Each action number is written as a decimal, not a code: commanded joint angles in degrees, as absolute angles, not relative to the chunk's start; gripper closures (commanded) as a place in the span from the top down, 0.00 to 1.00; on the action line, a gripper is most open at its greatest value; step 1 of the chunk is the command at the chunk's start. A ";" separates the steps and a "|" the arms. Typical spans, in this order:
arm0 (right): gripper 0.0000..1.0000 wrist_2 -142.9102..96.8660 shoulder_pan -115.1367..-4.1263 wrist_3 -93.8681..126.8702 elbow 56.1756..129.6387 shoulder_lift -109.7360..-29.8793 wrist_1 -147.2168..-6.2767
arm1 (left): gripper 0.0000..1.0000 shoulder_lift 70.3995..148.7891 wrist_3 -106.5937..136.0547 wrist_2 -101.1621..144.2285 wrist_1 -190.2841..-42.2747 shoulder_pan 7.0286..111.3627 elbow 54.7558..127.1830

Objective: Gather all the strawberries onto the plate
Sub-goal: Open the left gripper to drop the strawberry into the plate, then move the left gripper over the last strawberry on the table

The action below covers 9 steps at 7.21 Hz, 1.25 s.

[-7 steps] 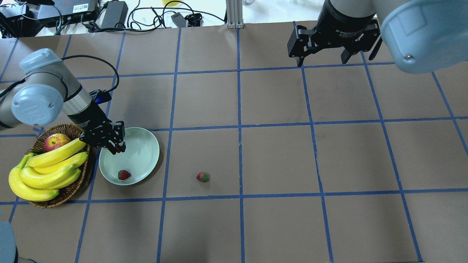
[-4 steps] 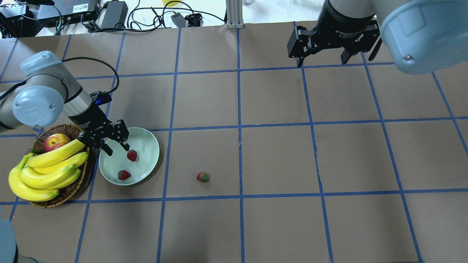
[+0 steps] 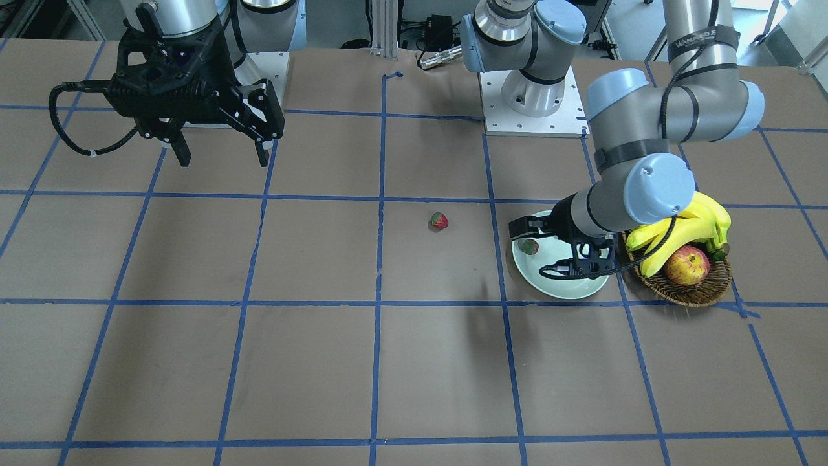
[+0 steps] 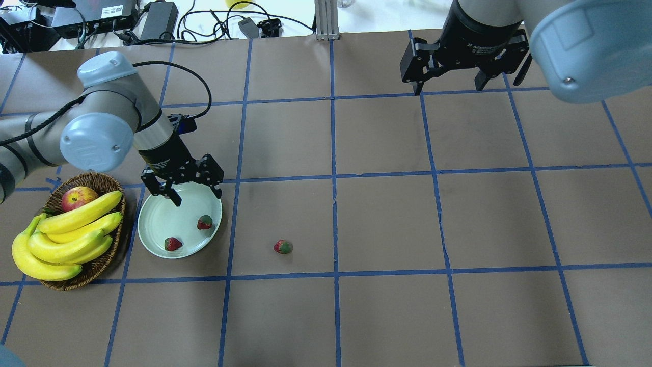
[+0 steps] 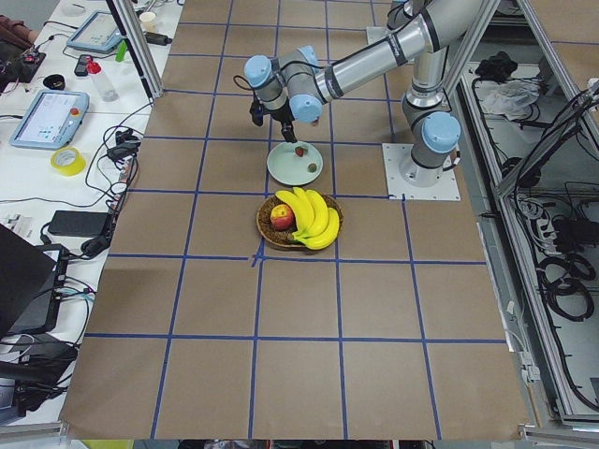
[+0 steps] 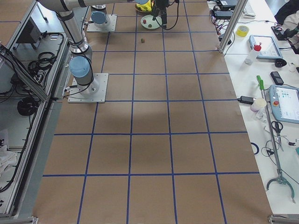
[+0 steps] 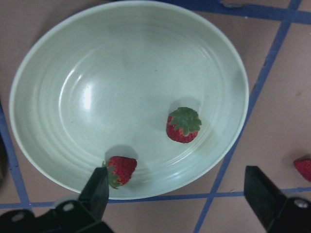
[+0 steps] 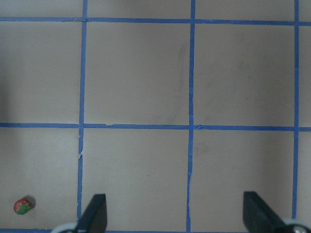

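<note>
The pale mint plate (image 4: 160,224) lies at the left of the table. Two strawberries (image 4: 205,222) (image 4: 173,244) lie in it, and the left wrist view shows both (image 7: 183,125) (image 7: 119,170). The third strawberry (image 4: 282,247) lies on the brown table to the right of the plate, also in the front view (image 3: 438,221) and the right wrist view (image 8: 22,206). My left gripper (image 4: 196,196) is open and empty, over the plate's far rim. My right gripper (image 4: 448,86) is open and empty, high over the far right of the table.
A brown wicker basket (image 4: 99,265) with a bunch of bananas (image 4: 66,239) and a red-yellow apple (image 4: 79,198) stands just left of the plate. Cables and electronics (image 4: 158,20) lie beyond the table's far edge. Blue tape lines grid the table.
My left gripper opened and let a strawberry drop into the plate, then moved right toward the plate's far rim. The dropped strawberry rolled a little right. The right gripper stayed put.
</note>
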<state>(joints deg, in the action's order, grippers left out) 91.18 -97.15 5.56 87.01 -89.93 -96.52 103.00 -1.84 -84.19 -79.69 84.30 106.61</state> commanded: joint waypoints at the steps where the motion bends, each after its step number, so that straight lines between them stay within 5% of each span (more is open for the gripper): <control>1: 1.00 91.32 -97.12 5.71 87.01 -90.00 -96.33 | 1.00 102.48 10.13 -84.29 -78.84 95.66 106.79; 9: 1.00 91.32 -97.12 5.71 87.01 -90.00 -96.07 | 1.00 107.66 1.49 -84.46 -63.28 102.13 115.57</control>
<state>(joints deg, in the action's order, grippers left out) 91.29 -97.12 5.71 87.01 -90.00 -96.13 106.51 1.79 -84.65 -64.14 102.08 114.70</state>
